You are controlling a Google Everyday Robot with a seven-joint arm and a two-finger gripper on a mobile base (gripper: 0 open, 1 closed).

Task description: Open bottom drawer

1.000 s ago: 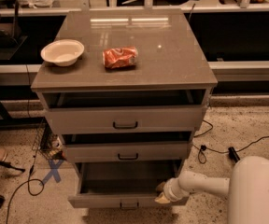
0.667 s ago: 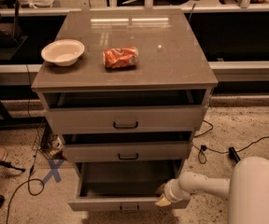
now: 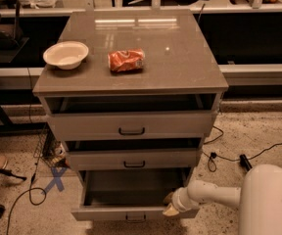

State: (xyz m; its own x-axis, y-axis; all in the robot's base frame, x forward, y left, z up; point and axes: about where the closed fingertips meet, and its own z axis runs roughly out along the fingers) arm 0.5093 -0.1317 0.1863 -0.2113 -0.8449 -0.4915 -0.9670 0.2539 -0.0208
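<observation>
The bottom drawer (image 3: 131,187) stands well out, front edge running crosswise; the gripper (image 3: 171,204) sits at its right front corner as viewed; whether it grips, I cannot tell.

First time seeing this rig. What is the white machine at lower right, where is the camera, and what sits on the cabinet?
The white bulk is a mobile robot's body; its one arm reaches left and ends in the gripper, by the front right corner of the bottom drawer. Whether it grips anything is unclear. The single camera looks down at the cabinet from the front. On its top lie a white bowl and a crushed red can. The bottom drawer is pulled out.
</observation>
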